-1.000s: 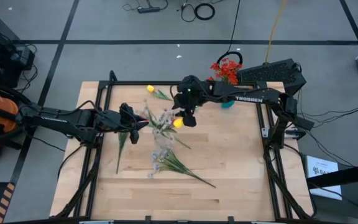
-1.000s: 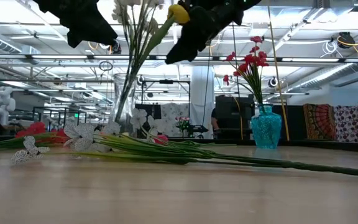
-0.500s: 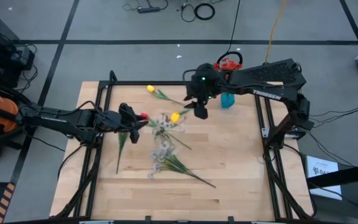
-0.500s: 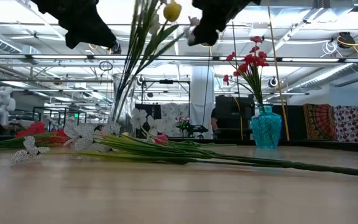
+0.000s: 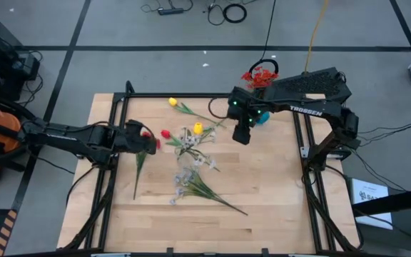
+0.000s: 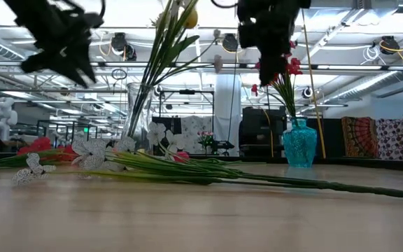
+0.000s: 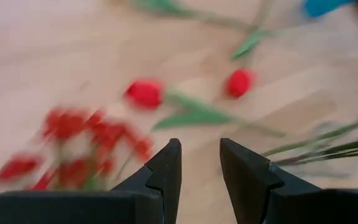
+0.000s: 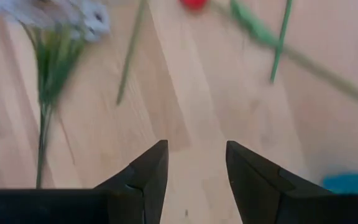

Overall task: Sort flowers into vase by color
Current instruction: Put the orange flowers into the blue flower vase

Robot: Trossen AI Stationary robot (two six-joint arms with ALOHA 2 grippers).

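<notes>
Right gripper [image 5: 240, 135], jaws parted and empty, has swung right from the yellow tulip bud [image 5: 198, 128] toward the small teal-blue vase [image 5: 262, 118] at far right with red blossoms inside; left gripper [image 5: 150, 143], half-open, empty, retreats left—yellow stem stays unsorted.

The table [image 5: 277, 207] is pale wood with a faint plank grain, framed in black. The flowers [image 5: 191, 153] have green stalks and leaves; some bear red blossoms, some yellow buds, some pale white sprays. The vase [image 6: 299, 143] is teal-blue with a fine mottled pattern and holds red blossoms. Both arms are black.
</notes>
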